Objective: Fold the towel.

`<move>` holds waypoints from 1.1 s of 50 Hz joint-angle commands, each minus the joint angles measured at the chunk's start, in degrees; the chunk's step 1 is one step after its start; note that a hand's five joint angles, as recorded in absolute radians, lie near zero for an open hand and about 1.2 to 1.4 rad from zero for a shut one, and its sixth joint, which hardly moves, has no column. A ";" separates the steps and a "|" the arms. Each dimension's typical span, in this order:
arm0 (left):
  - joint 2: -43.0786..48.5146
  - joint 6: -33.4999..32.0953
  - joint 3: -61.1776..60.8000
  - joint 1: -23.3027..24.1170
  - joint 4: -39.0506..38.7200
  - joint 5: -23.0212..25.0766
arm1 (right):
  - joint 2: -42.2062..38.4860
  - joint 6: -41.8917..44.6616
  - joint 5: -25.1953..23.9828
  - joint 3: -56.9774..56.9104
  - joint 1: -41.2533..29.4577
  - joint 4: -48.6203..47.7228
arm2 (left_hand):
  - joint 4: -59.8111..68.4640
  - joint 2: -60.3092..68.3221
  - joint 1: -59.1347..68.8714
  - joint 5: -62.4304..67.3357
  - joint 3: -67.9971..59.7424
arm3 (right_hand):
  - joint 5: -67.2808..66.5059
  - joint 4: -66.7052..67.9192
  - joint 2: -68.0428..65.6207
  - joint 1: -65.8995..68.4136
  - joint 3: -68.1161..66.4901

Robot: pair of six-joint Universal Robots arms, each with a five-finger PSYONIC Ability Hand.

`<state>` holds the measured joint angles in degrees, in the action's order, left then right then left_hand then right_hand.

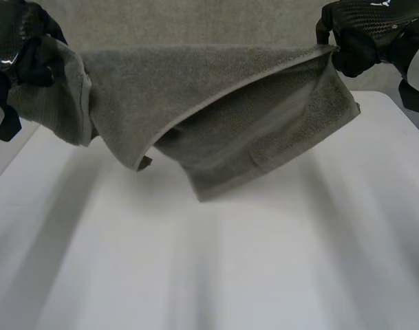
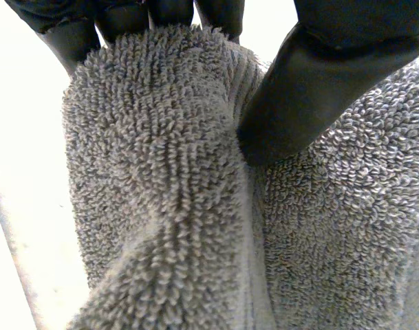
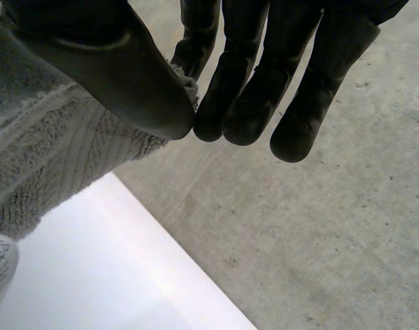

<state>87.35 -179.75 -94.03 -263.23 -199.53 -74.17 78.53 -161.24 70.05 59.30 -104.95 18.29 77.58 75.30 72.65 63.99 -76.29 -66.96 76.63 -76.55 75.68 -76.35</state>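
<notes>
The left robot hand (image 1: 20,41), at the upper left of the frame, and the right robot hand (image 1: 364,38), at the upper right, each pinched one end of the towel (image 1: 216,103), which hung lengthwise between them, sagging above the table (image 1: 195,261).

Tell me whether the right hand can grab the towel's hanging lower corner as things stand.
Probably not. The right hand is pinching the grey towel by an upper corner and the left hand grips the other end; the lower corner hangs between them, so reaching it would mean letting go first.
</notes>
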 commanded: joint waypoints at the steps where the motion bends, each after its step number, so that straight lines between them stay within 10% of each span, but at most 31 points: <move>1: 8.59 5.71 -0.81 -1.76 3.09 7.80 | -3.45 6.72 -1.32 -0.85 -0.43 2.01 | 1.44 3.72 6.37 5.03 -2.73 | -3.04 3.37 -3.46 4.32 -3.65; 17: 28.93 8.53 25.95 3.86 3.10 8.34 | -28.42 8.22 11.68 -31.92 -10.71 -7.19 | -3.11 -0.83 1.82 0.48 1.82 | -3.04 3.37 -3.46 4.32 -3.65; 26: 27.61 19.06 46.03 4.66 0.29 8.43 | -26.23 4.36 16.44 -43.39 -11.24 -20.48 | -3.11 -0.83 1.82 0.48 1.82 | -3.04 3.37 -3.46 4.32 -3.65; 43: 28.14 22.86 18.88 3.34 -4.38 10.27 | -19.90 12.35 7.30 -10.96 -10.71 -9.85 | -3.79 -1.51 1.15 -0.19 2.49 | -3.04 3.37 -3.46 4.32 -3.65; 55: 21.63 23.57 4.91 0.53 -5.43 23.63 | -9.45 18.35 7.21 1.44 -10.80 -10.20 | -3.28 -1.00 1.65 0.32 1.99 | -3.04 3.37 -3.46 4.32 -3.65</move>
<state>113.44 -156.87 -87.51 -261.89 -205.08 -54.95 63.29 -140.56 77.21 60.94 -115.60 8.72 74.18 75.01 72.63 64.27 -74.12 -67.33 76.94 -76.57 76.21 -76.34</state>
